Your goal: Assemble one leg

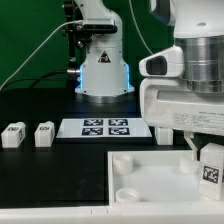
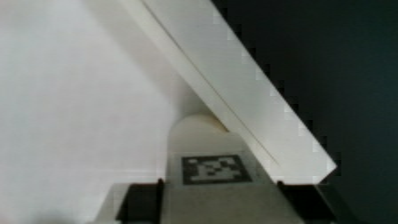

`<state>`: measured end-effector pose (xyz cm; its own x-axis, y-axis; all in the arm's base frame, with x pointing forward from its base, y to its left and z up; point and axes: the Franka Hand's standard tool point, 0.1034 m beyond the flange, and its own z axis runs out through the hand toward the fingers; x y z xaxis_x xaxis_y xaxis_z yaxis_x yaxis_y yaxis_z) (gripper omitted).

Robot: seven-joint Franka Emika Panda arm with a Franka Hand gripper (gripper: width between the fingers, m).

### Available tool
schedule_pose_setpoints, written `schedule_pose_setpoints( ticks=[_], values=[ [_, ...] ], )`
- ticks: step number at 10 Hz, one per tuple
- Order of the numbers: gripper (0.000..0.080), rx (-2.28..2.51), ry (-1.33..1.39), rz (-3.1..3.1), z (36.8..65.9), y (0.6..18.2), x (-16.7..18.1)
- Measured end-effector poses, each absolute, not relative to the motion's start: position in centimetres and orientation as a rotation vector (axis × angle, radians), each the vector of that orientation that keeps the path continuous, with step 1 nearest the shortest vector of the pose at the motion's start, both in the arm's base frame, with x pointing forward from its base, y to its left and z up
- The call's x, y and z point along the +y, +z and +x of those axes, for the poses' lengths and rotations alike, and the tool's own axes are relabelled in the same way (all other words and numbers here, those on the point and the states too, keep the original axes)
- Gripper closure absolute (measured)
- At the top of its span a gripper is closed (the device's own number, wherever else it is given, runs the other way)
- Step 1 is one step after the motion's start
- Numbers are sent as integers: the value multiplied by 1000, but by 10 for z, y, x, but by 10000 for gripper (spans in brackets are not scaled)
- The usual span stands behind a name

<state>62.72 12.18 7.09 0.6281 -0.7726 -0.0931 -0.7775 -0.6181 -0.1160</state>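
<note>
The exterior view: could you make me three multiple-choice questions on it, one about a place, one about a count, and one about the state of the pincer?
1. Where do the two loose legs stand?
A. To the exterior view's left of the marker board
B. On the big panel
C. Behind the robot's base

2. How many tags does the marker board carry?
A. Two
B. Four
C. Six

3. What is the pincer doing?
A. Open and empty
B. Shut on a leg
C. Out of sight

Answers:
1. A, both small blocks sit on the dark table left of the board.
2. B, the tags form two rows of two.
3. B, the wrist view shows the held leg between the fingers, beside the panel's edge.
</note>
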Motion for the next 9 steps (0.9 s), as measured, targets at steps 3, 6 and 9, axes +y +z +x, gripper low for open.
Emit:
schedule_pose_setpoints(
  ticks=[3,6,9],
  values=[
    [502,1805,105,-2315,629,70,121],
    [503,2296,182,-1801,631,69,129],
    [503,2349,194,-1732,631,69,128]
  ],
)
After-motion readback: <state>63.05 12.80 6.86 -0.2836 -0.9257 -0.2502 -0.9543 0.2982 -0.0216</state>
